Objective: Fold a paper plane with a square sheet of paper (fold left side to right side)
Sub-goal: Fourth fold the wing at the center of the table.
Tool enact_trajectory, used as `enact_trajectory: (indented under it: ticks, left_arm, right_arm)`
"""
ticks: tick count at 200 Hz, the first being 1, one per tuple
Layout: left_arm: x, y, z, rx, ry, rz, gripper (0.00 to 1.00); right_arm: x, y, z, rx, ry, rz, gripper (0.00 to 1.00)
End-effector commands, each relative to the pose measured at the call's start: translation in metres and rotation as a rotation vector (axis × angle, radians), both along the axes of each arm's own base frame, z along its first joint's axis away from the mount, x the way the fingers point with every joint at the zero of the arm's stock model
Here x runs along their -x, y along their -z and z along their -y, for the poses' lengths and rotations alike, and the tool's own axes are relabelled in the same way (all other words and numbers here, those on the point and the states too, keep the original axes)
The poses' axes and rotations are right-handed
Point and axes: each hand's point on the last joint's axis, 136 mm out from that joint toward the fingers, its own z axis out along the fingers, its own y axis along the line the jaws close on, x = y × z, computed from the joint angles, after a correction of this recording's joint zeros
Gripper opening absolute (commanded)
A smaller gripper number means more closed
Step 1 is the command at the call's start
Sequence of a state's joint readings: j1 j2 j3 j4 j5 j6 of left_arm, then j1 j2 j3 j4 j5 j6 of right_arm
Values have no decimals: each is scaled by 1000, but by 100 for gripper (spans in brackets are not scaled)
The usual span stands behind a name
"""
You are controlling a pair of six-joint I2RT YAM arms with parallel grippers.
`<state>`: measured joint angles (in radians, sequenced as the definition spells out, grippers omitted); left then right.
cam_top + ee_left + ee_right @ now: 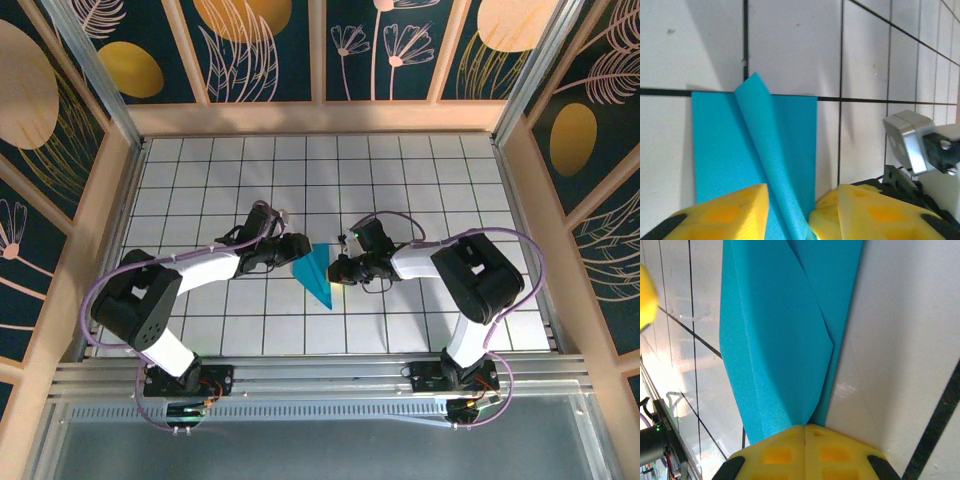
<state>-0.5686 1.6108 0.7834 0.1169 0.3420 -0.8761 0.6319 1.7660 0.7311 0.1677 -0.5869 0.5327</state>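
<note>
The paper (318,277) was a plain turquoise blue. The surface (420,170) was white tile ruled with dark lines. The left fingers (725,212) and right fingers (780,452) were yellow with orange patches and black ends. The walls (270,40) were dark teal with gold ovals and pale leaf outlines.

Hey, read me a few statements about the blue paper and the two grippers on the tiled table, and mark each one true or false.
1. The paper lies between the left gripper and the right gripper. True.
2. The right gripper's fingers stand wide apart. False: they are pressed together on the paper's edge.
3. The paper is a flat, unfolded square. False: it is folded, with one flap raised.
4. A gap shows between the left gripper's fingers, and a paper flap runs into it. True.
</note>
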Motion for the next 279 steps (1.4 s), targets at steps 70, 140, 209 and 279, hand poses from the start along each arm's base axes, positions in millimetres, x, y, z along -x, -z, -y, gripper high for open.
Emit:
enact_trajectory:
  ticks: [70, 140, 209, 279]
  left_arm:
    - [16, 25, 41, 157, 182, -90, 10]
    - [18, 58, 28, 49, 147, -145, 10]
    - [27, 84, 8, -63, 111, -184, 9]
    - [33, 97, -3, -112, 96, -213, 9]
  right_arm:
    - [21, 44, 18, 173, 0, -83, 0]
    - [22, 46, 20, 197, -4, -84, 0]
    - [22, 45, 20, 202, -11, -83, 0]
    - [-11, -30, -9, -9, 8, 23, 21]
